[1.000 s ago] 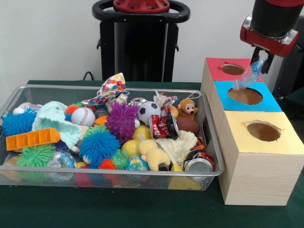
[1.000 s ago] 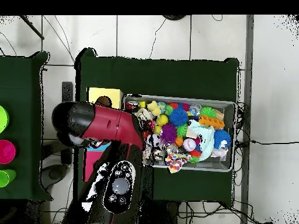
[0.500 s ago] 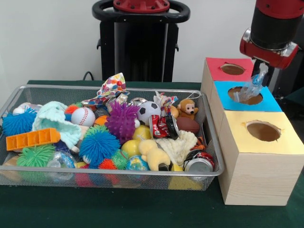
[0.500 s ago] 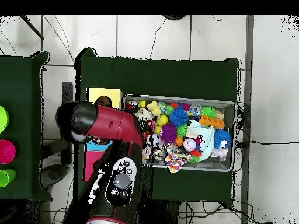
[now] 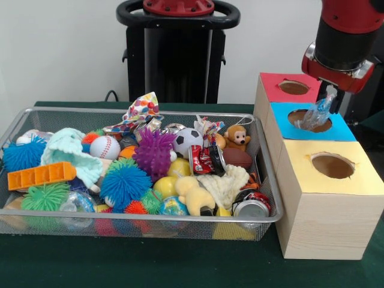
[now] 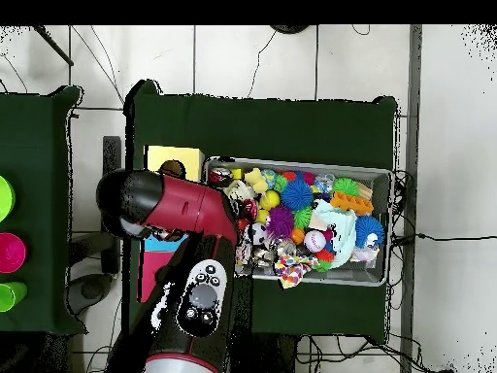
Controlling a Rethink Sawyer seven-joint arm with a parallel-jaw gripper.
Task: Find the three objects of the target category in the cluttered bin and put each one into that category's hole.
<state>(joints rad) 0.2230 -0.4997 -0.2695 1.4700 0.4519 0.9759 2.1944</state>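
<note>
My gripper (image 5: 329,101) hangs over the blue-topped box (image 5: 339,129) and is shut on a crumpled clear plastic bottle (image 5: 315,114). The bottle slants down to the left, its lower end at the mouth of the blue box's round hole (image 5: 309,122). The red-topped box (image 5: 275,87) stands behind it and the yellow-topped box (image 5: 336,183) in front, each with its own hole. In the overhead view the arm's red and black head (image 6: 146,202) covers the gripper, the bottle and most of the boxes; no box shows whole.
A wire mesh bin (image 5: 180,221) left of the boxes is heaped with spiky balls, a baseball (image 5: 105,147), a toy monkey (image 5: 237,137), crushed cans (image 5: 207,159) and cloth. The bin (image 6: 389,194) lies right of the arm in the overhead view. Green cloth covers the table (image 5: 150,264).
The gripper has lowered the bottle toward the blue hole, and the bottle's lower end has reached the hole's mouth.
</note>
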